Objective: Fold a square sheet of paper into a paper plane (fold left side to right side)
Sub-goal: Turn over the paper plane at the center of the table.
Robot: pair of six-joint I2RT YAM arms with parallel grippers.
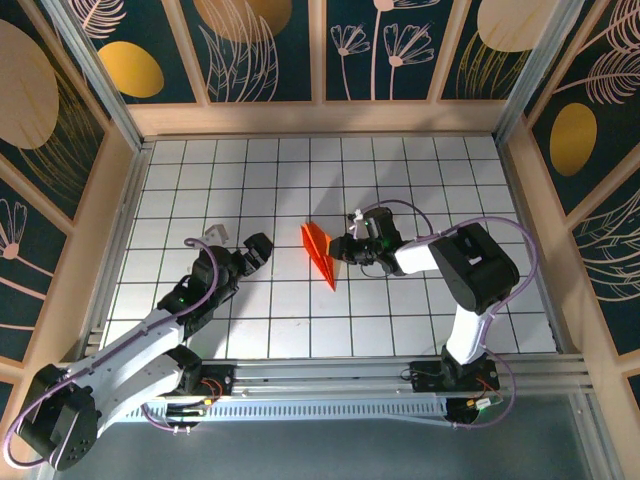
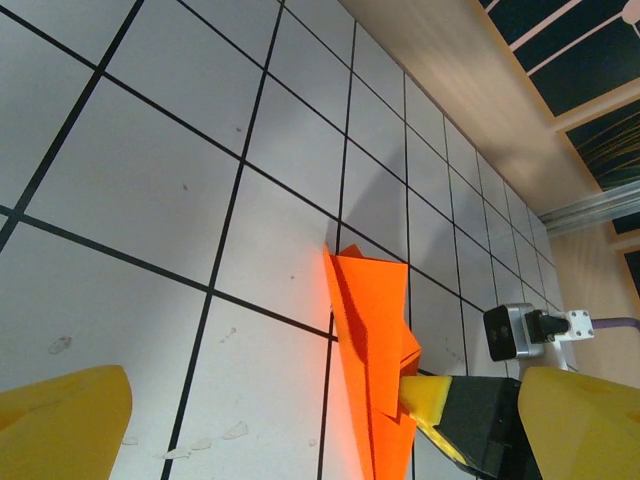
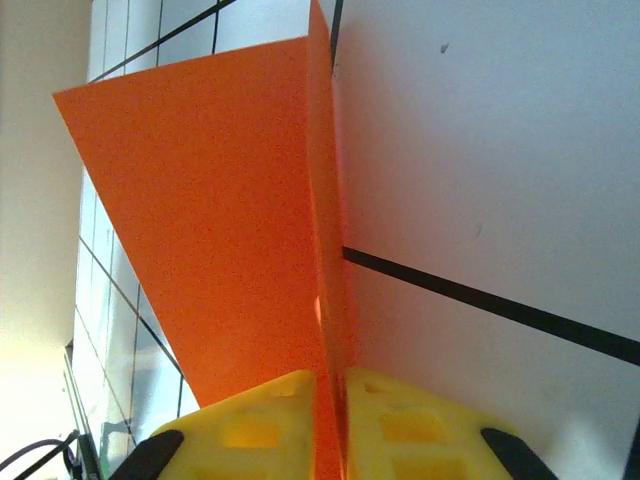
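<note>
Orange paper plane (image 1: 320,252) in the middle of the table (image 1: 400,320), pinched by your right pincer (image 1: 336,250).

Nearest you, the plane's pointed nose aims back toward the arm bases. Its long axis runs away from you, leaning slightly left, to the wider tail. Your right pincer reaches in from the plane's right, fingers closed on its centre fold. Your left pincer (image 1: 258,250) stands wide open and empty, near the plane's left side but apart from it.
</note>
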